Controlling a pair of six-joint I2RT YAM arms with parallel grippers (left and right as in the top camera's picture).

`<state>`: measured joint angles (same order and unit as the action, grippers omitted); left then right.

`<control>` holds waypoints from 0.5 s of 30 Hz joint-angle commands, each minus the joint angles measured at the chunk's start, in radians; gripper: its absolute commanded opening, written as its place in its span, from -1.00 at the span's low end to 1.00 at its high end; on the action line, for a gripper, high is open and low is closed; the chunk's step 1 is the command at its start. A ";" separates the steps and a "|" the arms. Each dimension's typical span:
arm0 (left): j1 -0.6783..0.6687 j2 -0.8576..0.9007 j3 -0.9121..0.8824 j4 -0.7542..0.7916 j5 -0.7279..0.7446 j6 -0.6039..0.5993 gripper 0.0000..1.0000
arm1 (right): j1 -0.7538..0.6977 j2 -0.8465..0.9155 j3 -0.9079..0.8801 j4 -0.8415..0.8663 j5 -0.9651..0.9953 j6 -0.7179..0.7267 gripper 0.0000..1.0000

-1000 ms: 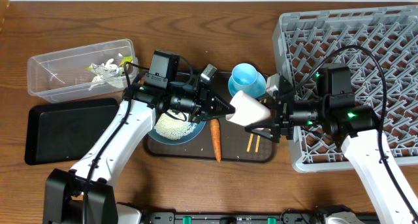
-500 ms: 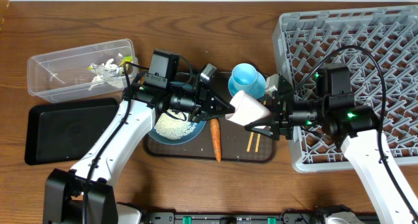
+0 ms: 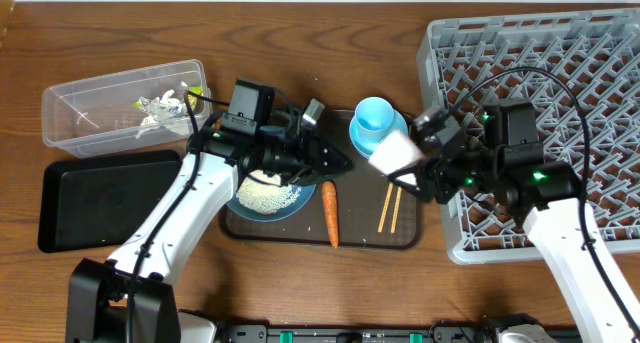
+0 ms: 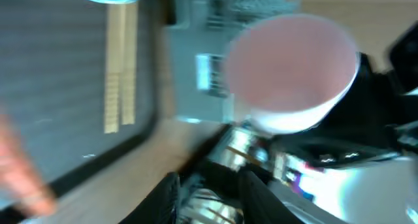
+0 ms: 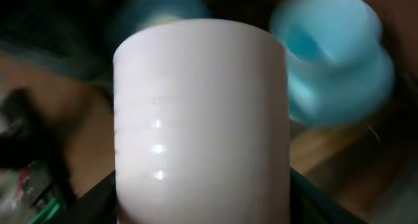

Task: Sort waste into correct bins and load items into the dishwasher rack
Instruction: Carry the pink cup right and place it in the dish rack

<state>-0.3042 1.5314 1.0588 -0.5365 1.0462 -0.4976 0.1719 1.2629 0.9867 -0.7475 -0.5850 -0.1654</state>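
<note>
The right gripper (image 3: 408,161) is clenched on the small white-pink cup (image 3: 388,153), one finger on each side of its wall. In the right wrist view the cup (image 5: 202,119) fills most of the picture between the two dark fingers. The cup hangs in the air, tipped on its side, with its mouth turned left. In the left wrist view its pink inside (image 4: 287,74) faces the camera.

The left gripper (image 3: 338,163) is just left of the cup and apart from it. Its fingers (image 4: 168,196) are spread and hold nothing.

The cup is held over the right part of the dark-brown serving tray (image 3: 405,239). It is just beside the light-blue cup and saucer (image 3: 376,121), which stand at the tray's far edge. It is also over the far ends of the two wooden chopsticks (image 3: 389,209), which lie side by side on the tray. The orange carrot (image 3: 329,213) lies left of the chopsticks. Left of the carrot, the white rice (image 3: 264,192) sits in the blue bowl (image 3: 236,211).

The grey dishwasher rack (image 3: 560,63) stands at the right, just apart from the serving tray's right end. At the far left, the clear tub (image 3: 80,113) holds the wrapper scraps (image 3: 160,108). The black tray (image 3: 100,198) lies just near of the tub.
</note>
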 commanded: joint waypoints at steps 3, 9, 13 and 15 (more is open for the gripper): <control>0.000 -0.034 0.019 -0.101 -0.280 0.134 -0.37 | -0.108 -0.034 0.140 -0.167 0.283 0.216 -0.46; 0.000 -0.102 0.019 -0.150 -0.386 0.150 -0.37 | -0.299 -0.034 0.285 -0.368 0.327 0.234 -0.44; 0.000 -0.153 0.019 -0.157 -0.426 0.151 -0.38 | -0.442 -0.033 0.328 -0.435 0.395 0.253 -0.42; 0.000 -0.172 0.019 -0.160 -0.438 0.154 -0.37 | -0.517 -0.028 0.328 -0.447 0.432 0.266 -0.41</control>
<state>-0.3042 1.3888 1.0592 -0.6899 0.6689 -0.3683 -0.2649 1.2388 1.2972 -1.1812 -0.2371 0.0578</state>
